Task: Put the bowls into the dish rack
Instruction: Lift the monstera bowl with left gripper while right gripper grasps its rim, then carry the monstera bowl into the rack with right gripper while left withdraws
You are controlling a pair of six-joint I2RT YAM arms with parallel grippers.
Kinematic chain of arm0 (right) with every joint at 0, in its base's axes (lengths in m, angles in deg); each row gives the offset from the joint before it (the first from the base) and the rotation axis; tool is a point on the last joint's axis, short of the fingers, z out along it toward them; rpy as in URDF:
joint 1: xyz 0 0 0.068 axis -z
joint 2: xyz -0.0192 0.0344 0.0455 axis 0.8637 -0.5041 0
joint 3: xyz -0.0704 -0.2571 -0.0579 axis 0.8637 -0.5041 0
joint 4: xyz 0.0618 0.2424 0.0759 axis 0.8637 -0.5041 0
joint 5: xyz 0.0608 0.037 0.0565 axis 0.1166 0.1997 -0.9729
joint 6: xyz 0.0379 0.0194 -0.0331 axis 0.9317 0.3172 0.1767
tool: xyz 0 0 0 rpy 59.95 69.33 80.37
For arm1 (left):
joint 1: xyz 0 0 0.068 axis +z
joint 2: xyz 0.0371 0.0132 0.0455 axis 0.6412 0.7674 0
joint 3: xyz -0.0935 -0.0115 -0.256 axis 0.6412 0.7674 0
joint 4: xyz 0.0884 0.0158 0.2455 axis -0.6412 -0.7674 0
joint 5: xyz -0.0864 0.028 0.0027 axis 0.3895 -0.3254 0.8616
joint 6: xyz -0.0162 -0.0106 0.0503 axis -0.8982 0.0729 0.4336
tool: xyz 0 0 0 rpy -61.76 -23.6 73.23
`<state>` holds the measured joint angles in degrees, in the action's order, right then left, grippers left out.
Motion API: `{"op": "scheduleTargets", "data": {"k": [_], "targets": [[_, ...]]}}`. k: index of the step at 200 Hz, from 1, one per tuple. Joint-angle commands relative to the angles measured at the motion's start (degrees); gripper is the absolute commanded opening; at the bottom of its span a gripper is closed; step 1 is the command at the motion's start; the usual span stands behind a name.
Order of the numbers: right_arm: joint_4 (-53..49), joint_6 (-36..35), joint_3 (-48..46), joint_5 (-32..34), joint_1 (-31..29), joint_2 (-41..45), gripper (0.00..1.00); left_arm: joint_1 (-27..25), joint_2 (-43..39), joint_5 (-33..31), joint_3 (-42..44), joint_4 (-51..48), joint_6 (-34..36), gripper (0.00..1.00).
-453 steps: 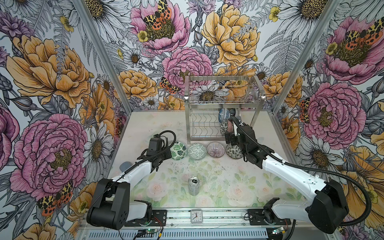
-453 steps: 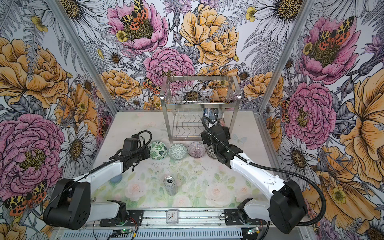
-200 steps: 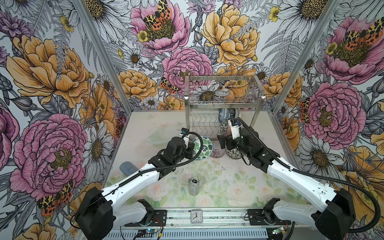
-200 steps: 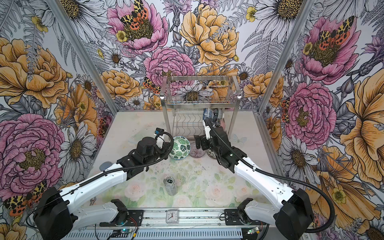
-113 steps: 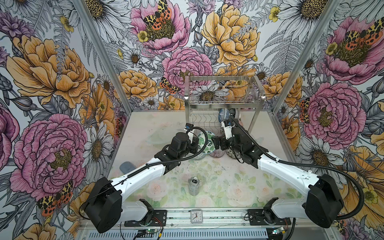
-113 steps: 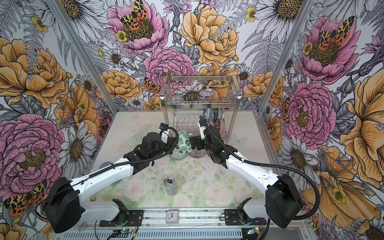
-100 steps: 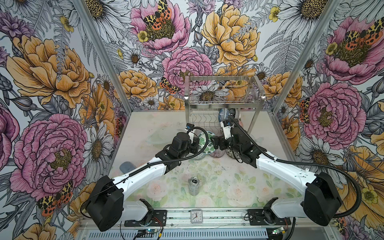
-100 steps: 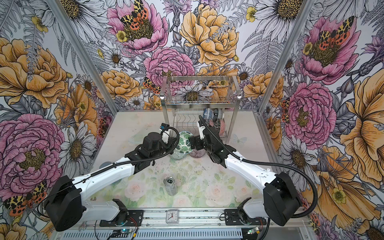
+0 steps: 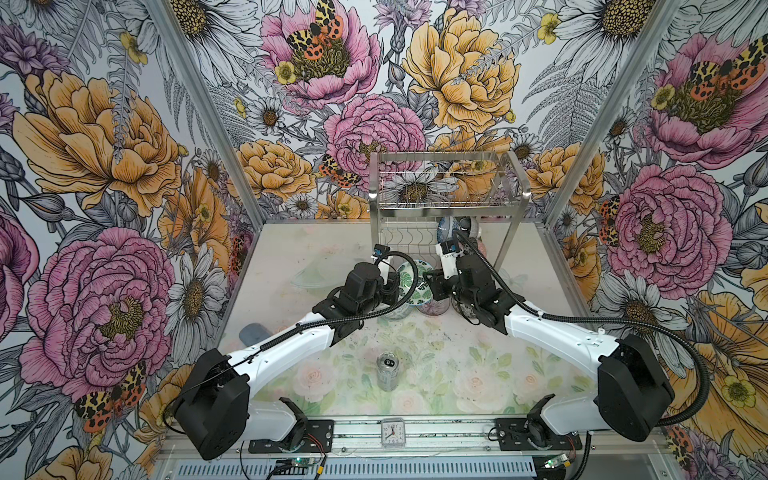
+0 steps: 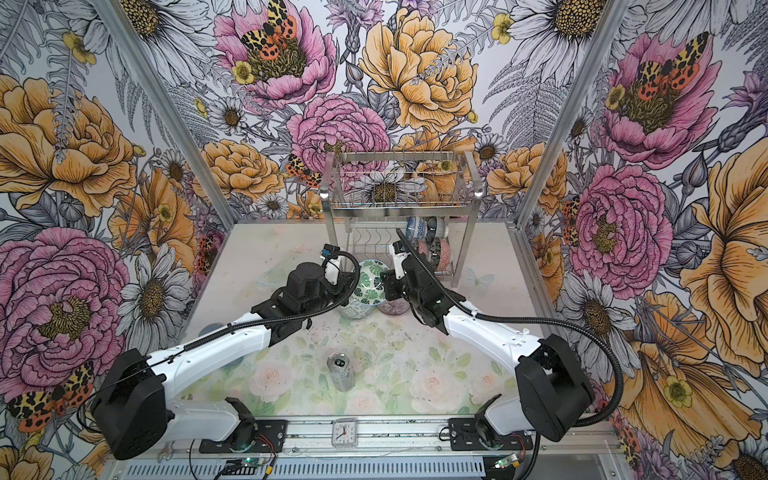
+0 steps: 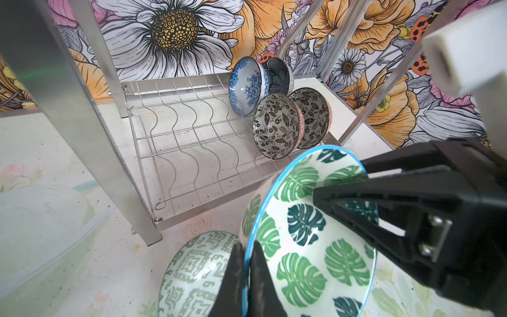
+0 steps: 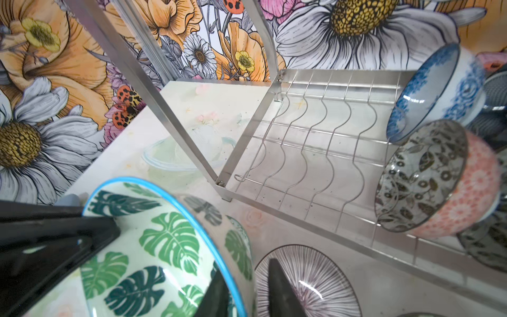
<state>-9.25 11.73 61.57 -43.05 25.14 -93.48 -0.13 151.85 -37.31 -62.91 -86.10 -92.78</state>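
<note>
The dish rack point(image 9: 446, 199) stands at the desk's point(image 9: 291, 249) back, four bowls point(image 11: 277, 125) in its lower slots (right end). Before it, a raised bowl point(image 9: 420, 286) hangs above other bowls point(image 11: 197, 263); the drink can point(image 9: 387, 372) stands nearer the front.

left end effector point(image 11: 245, 247): clamped on blue-rimmed green-leaf ceramic bowl point(image 11: 307, 233), tilted | right end effector point(image 11: 340, 179): straddles opposite rim | steel wire dish rack point(image 11: 90, 131): four patterned ceramic bowls point(image 11: 275, 125) at one end

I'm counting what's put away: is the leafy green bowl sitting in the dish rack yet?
No, the leafy green bowl hangs in front of the dish rack, its rim pinched by the left fingers.
</note>
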Motion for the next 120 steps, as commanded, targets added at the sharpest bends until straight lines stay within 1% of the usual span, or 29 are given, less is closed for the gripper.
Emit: {"op": "scheduleTargets", "data": {"k": [1,4,27,47,63,67,77,81,83,84,85,86,90,104,114,120], "targets": [[2.01,0.78,0.13,-0.39,-0.24,-0.57,0.04,-0.35,-2.39,-0.08,-2.09,4.86,-0.12,0.0],[1.94,0.79,0.14,-0.36,-0.22,-0.5,0.0,-0.41,-2.4,-0.02,-2.08,4.84,-0.14,0.0],[1.19,0.39,0.36,-0.19,-0.28,0.16,0.0,-0.17,-2.61,-0.27,-1.84,4.62,-0.1,0.0],[-0.49,-0.49,1.23,2.0,-0.34,0.96,0.0,-0.03,-3.14,-0.75,-1.73,3.7,0.48,0.0],[-3.37,-1.29,2.85,4.6,-0.36,1.34,0.0,0.02,-4.03,-3.7,-2.28,0.95,2.42,0.0],[-3.85,-1.53,3.13,5.31,-0.27,1.36,0.0,0.14,-4.45,-4.6,-2.49,0.11,2.91,0.1],[-4.47,-2.22,3.45,6.93,-0.3,1.79,0.0,0.44,-5.49,-5.62,-2.82,-1.84,4.33,0.56],[-4.64,-2.55,3.6,7.63,-0.33,1.96,0.0,0.66,-6.03,-7.54,-3.02,-2.81,4.8,0.73],[-4.73,-2.71,3.7,8.06,-0.33,2.02,0.0,0.69,-6.25,-7.86,-3.16,-3.34,5.04,0.84],[-4.79,-2.77,3.69,8.29,-0.32,2.04,0.0,0.75,-6.39,-7.97,-3.19,-3.62,5.15,0.87],[-4.81,-2.79,3.72,8.54,-0.31,2.05,0.0,0.82,-6.5,-8.07,-3.25,-3.76,5.3,0.93],[-4.83,-2.85,3.74,8.79,-0.26,2.06,0.0,0.92,-6.65,-8.17,-3.25,-4.09,5.41,0.96],[-5.0,-3.19,3.96,9.91,-0.3,2.21,0.0,1.19,-7.12,-8.52,-3.64,-5.33,5.8,0.98],[-5.37,-4.24,4.34,15.01,-0.42,2.27,0.0,2.45,-8.92,-9.32,-4.36,-9.1,6.74,0.99],[-5.45,-5.04,4.5,21.39,-0.84,1.96,0.0,3.36,-10.35,-10.06,-4.16,-11.04,7.19,0.99],[-5.59,-5.65,4.83,26.57,-1.35,1.34,0.0,4.07,-11.15,-10.34,-3.97,-12.01,7.22,0.99]]}}
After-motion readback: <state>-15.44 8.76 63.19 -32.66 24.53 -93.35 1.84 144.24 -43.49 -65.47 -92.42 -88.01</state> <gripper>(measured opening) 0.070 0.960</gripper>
